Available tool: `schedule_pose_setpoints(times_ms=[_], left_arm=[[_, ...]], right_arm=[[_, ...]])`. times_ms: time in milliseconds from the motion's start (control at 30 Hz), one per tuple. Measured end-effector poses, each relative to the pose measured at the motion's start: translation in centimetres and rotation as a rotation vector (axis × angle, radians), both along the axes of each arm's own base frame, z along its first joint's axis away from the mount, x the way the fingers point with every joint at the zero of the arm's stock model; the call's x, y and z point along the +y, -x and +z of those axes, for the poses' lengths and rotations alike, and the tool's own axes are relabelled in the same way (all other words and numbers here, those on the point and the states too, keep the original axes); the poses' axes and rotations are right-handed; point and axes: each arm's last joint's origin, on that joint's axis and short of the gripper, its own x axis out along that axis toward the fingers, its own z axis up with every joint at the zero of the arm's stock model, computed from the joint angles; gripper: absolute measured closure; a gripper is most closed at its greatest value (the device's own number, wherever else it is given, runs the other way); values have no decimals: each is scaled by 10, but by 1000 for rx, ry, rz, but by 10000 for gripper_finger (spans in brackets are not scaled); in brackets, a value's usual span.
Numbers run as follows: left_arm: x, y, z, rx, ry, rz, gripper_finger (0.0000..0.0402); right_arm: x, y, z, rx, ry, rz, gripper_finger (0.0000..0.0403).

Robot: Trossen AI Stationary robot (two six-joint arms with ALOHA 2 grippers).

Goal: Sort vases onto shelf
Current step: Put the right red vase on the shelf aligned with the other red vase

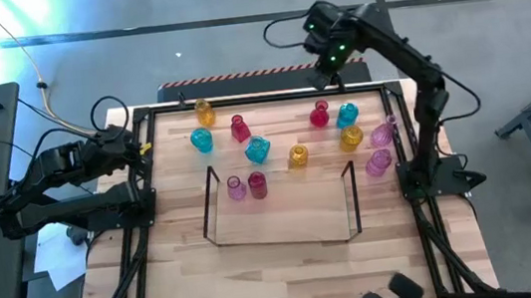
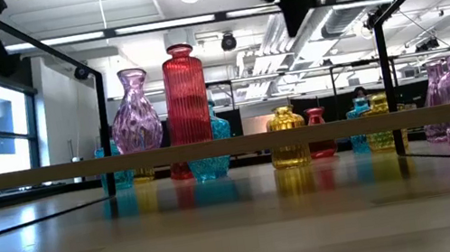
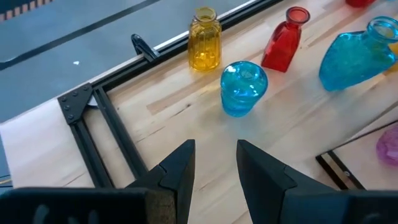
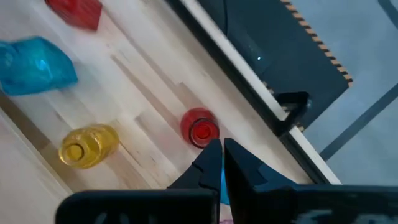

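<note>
Several small glass vases stand upright on the table's far half, among them a yellow one (image 1: 203, 111), a cyan one (image 1: 201, 139) and a red one (image 1: 319, 115). A pink vase (image 2: 133, 114) and a red vase (image 2: 185, 91) stand on the clear shelf (image 1: 285, 229) at mid-table. My left gripper (image 3: 214, 168) hovers open and empty over the table's left edge, pointing toward the cyan vase (image 3: 243, 87). My right gripper (image 4: 222, 163) is shut and empty, high above the far right vases, over a red vase (image 4: 199, 129).
A black metal frame (image 1: 142, 118) runs around the table's edges. The shelf's dark upright end frames (image 1: 355, 199) stand at both short ends. Two pink vases (image 1: 378, 162) sit close to the right frame rail. Bare wood lies on the near half (image 1: 290, 277).
</note>
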Motion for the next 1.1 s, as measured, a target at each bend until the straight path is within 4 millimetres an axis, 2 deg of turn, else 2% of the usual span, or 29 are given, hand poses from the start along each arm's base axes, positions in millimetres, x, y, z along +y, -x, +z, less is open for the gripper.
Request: schedule_pose_setpoints(times_ms=[100,200,533,633,733,833,933,1033,1100], left_arm=[[0,0,0,4,-9,7,291],[0,0,0,5,-14,11,291],[0,0,0,18,-21,-1,291],[0,0,0,23,-23,-7,291],[0,1,0,27,-22,-7,291],[0,1,0,36,-24,-13,291],[0,2,-1,50,-21,-15,291],[0,2,-1,62,-26,-25,291],[0,2,-1,68,-30,-32,291]], right_arm=[[3,4,5,-16,8,-16,403],[2,2,3,-9,4,-10,403],[-21,-27,-41,71,-101,-23,403],[-20,-34,-48,66,-137,-19,403],[-11,-42,-49,84,-118,9,403],[2,-45,-42,96,-69,17,403],[19,-41,-25,78,-6,20,403],[39,-29,1,24,90,6,403],[53,-13,26,-64,156,-17,403]])
